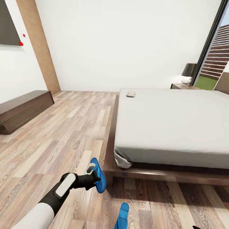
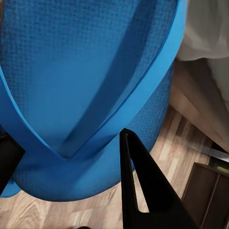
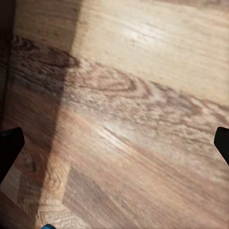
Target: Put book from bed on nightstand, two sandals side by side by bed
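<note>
Left claw (image 1: pixel 95 175) is clamped on one blue sandal (image 1: pixel 98 176), held off the floor at the bed (image 1: pixel 171 124) corner, presumably for pairing with the second sandal (image 1: pixel 122 217) nearby; right claw (image 3: pixel 114 143) spread, empty; book (image 1: pixel 130 94) remains on mattress.

Head view high, facing bed (image 1: pixel 171 117); wrist views close, sharing floor (image 3: pixel 143 119).

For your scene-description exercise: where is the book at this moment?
In the head view the book lies flat on the bed, near the far left corner of the pale mattress, well left of the nightstand with the lamp.
</note>
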Controlling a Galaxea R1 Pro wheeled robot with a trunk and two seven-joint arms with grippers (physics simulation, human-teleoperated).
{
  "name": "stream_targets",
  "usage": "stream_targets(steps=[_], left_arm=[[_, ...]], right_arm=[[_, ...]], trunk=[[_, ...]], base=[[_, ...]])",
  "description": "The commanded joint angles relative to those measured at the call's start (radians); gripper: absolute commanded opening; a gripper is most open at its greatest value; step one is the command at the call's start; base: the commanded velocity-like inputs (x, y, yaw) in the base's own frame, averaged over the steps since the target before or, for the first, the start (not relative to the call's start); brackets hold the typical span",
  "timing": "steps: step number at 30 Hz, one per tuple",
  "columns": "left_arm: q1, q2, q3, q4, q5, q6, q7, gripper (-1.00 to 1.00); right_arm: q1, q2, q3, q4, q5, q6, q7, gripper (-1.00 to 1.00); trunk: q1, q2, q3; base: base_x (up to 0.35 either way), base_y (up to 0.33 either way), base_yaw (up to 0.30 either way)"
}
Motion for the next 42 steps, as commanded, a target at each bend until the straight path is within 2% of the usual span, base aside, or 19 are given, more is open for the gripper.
stream_targets(steps=[1,7,13,19,24,28,33,34,36,39,42], left_arm=[[0.0,0.0,-0.004,0.001,0.003,0.001,0.005,-1.0],[0.0,-0.009,-0.006,0.023,0.001,-0.001,0.011,-1.0],[0.002,-0.003,-0.01,0.029,-0.001,0.006,0.015,-1.0],[0.073,-0.003,-0.016,0.042,-0.003,0.011,0.018,-1.0],[0.09,-0.008,-0.019,0.06,-0.003,0.006,0.018,-1.0],[0.093,-0.033,-0.023,0.12,-0.004,0.003,0.017,-1.0],[0.093,-0.062,-0.025,0.153,-0.018,0.002,0.018,-1.0],[0.093,-0.076,-0.028,0.163,-0.037,0.003,0.019,-1.0],[0.093,-0.101,-0.05,0.179,-0.104,0.003,0.035,-1.0],[0.093,-0.123,-0.078,0.188,-0.173,0.004,0.051,-1.0],[0.093,-0.133,-0.089,0.191,-0.198,0.004,0.057,-1.0]], right_arm=[[-0.001,0.0,0.007,0.004,-0.011,0.007,0.007,1.0],[-0.001,0.0,0.008,0.004,-0.011,0.007,0.007,1.0],[-0.001,0.0,0.012,0.004,-0.009,0.008,0.007,1.0],[-0.001,0.001,0.015,0.003,-0.005,0.009,0.007,1.0],[-0.001,0.002,0.014,0.003,-0.002,0.009,0.007,1.0],[-0.001,0.002,0.015,0.003,-0.002,0.009,0.007,1.0],[-0.001,0.002,0.015,0.003,-0.001,0.01,0.007,1.0],[-0.001,0.002,0.015,0.003,-0.001,0.01,0.007,1.0],[-0.001,0.002,0.016,0.003,-0.001,0.009,0.007,1.0],[-0.001,0.002,0.017,0.003,0.0,0.009,0.007,1.0],[-0.001,0.002,0.016,0.003,0.002,0.009,0.007,1.0]], trunk=[[0.0,0.0,-0.001],[0.0,0.0,-0.001],[0.0,0.0,-0.001],[0.0,0.0,-0.001],[0.0,0.0,-0.001],[0.0,0.0,-0.001],[0.0,0.0,-0.001],[0.0,0.0,-0.001],[0.0,0.0,-0.001],[0.0,0.0,-0.001],[0.0,0.0,-0.001]], base=[[0.0,0.0,0.0],[0.0,0.0,0.0],[0.0,0.0,0.0],[0.0,0.0,0.0],[0.0,0.0,0.0],[0.0,0.0,0.0],[0.0,0.0,0.0],[0.0,0.0,0.0],[0.0,0.0,0.0],[0.0,0.0,0.0],[0.0,0.0,0.0]])
